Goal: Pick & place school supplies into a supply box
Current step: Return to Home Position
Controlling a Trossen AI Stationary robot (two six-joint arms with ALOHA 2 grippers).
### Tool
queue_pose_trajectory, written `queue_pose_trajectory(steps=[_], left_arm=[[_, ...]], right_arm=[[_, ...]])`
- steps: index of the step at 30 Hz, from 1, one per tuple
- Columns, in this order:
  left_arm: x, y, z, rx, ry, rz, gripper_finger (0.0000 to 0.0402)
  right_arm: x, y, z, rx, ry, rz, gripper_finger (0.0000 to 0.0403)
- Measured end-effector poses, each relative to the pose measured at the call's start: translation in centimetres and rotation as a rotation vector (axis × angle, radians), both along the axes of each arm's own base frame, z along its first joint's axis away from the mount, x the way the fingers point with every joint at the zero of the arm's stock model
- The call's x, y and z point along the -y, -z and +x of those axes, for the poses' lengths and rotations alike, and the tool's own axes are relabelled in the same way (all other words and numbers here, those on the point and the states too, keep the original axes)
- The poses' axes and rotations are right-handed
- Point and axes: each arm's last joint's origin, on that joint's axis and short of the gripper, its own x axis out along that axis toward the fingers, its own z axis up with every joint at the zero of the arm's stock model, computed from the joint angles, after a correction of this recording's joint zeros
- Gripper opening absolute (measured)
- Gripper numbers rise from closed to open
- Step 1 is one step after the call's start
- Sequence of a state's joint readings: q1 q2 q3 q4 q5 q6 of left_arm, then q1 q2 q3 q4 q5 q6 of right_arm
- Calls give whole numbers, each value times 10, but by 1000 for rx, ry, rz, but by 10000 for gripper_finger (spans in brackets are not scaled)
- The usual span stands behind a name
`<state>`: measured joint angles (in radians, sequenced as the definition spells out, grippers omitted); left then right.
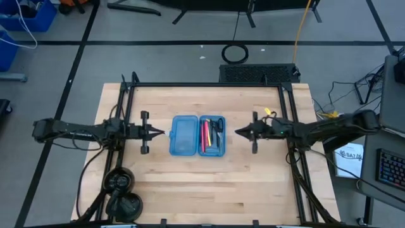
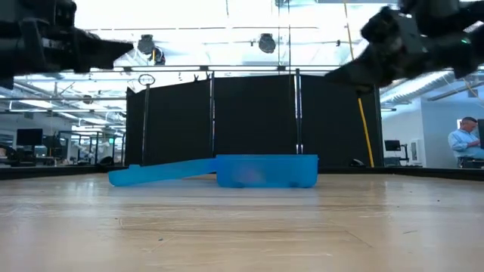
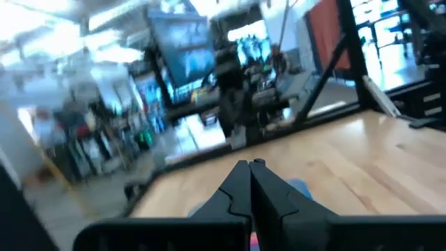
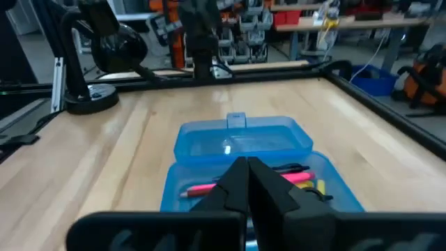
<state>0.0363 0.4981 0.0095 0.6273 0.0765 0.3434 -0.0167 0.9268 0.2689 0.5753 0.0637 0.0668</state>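
Left gripper (image 1: 162,133), fingers pressed together and holding nothing, hovers just beside the empty half of the supply box (image 1: 183,136). Right gripper (image 1: 237,132), likewise closed and empty, faces the filled half. Homing well probably means drawing each arm straight back toward its own edge of the worktop (image 1: 190,183), high enough to clear the box wall. The open box sits at the worktop's centre, holding a pink pen (image 1: 204,135), scissors (image 1: 217,128) and other pens.
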Motion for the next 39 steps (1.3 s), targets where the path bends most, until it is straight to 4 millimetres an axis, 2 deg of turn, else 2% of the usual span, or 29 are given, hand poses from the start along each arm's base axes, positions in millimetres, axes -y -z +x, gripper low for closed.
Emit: queue_pose_trajectory(steps=[5,13,16,20,23,26,39], left_arm=[[-2,-3,1,-48,-87,-113,1],[4,-1,-2,-87,-31,-37,1],[6,2,-1,-115,48,12,1],[5,4,-1,-130,81,20,1],[6,0,-3,-98,74,4,1],[5,-3,-6,-71,27,-4,1],[9,0,-30,-71,44,34,0]], right_arm=[[-4,8,-23,67,29,-37,0],[-9,9,-44,45,-13,-38,0],[-12,6,-47,86,-42,-84,0],[-13,13,-52,145,-52,-135,0],[-11,4,-55,249,-3,-128,0],[-10,8,-56,206,54,-112,0],[-23,7,-62,212,-78,-166,0]])
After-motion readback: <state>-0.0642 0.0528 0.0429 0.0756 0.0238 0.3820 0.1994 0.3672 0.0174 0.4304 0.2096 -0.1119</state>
